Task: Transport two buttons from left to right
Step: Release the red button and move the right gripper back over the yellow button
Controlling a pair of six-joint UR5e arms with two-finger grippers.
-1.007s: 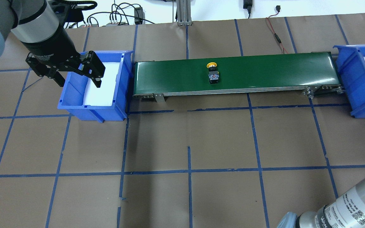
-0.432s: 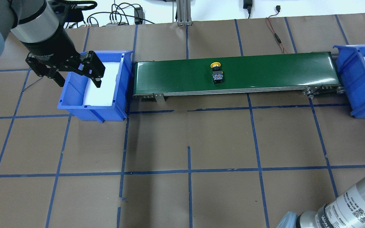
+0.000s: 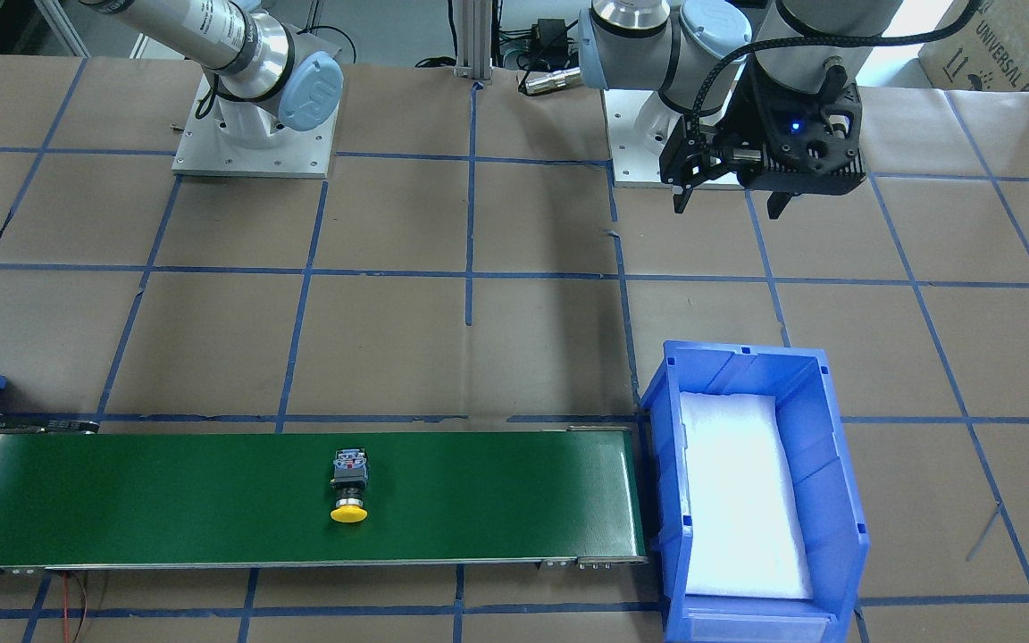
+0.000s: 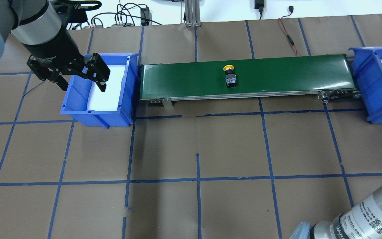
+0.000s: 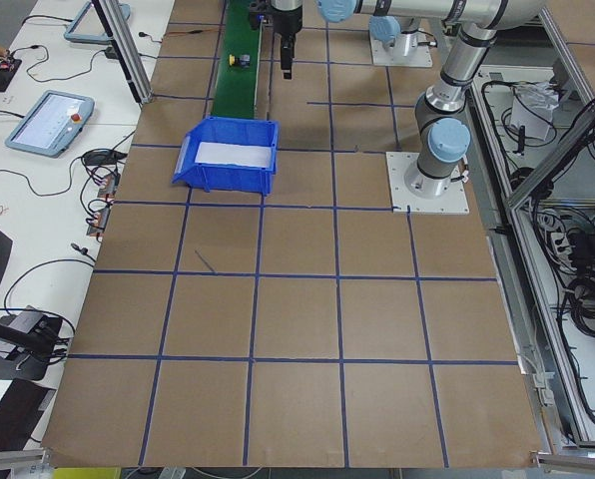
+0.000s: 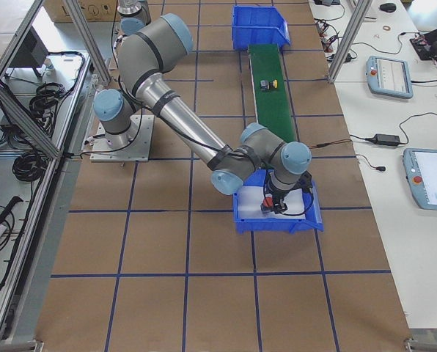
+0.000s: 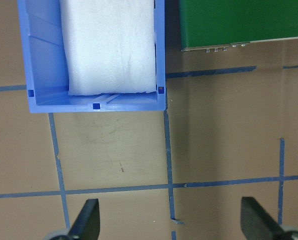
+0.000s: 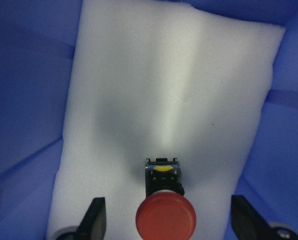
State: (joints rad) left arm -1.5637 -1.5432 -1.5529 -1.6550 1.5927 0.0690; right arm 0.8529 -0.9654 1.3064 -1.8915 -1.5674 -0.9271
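The yellow-capped button (image 4: 230, 77) lies on its side on the green conveyor belt (image 4: 277, 73), near its middle; it also shows in the front view (image 3: 349, 487). The red mushroom button (image 8: 165, 217) lies on the white foam in the right blue bin (image 4: 366, 83). My right gripper (image 8: 170, 222) hangs over it, open, with its fingers well apart on either side and not touching it. My left gripper (image 4: 81, 84) is open and empty, high above the table just short of the left blue bin (image 4: 95, 114).
The left bin (image 3: 827, 446) holds only white foam. The belt runs between the two bins. Cables lie along the far table edge (image 4: 124, 16). The right arm's upper link (image 4: 370, 215) crosses the near right corner.
The yellow button has moved a little to the right along the belt. The left gripper has not moved.
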